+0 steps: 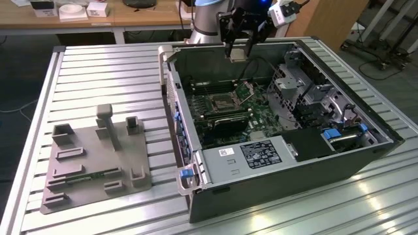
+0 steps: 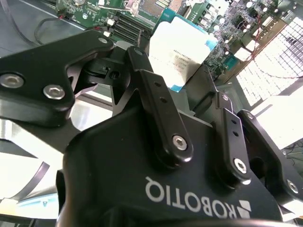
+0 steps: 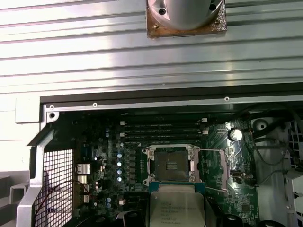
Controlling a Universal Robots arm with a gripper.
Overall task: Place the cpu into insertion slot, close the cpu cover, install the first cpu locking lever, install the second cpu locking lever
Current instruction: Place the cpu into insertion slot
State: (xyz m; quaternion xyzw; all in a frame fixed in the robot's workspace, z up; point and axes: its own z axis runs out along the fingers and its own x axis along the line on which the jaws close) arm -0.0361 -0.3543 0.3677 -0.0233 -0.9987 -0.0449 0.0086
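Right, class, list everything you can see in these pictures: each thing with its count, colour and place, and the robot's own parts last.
table: one, silvery and slatted, under everything.
computer case: one, dark grey, open, on the table.
fixture tray: one, grey, on the table at the exterior view's left of the case.
insertion slot: one, dark centre with silvery rim, on the green board, empty.
memory slots: several, black, beside the insertion slot.
power-supply box: one, grey with white label, inside the case.
cpu: one, silvery, held above the case.
pincer: one, black, shut on the cpu.
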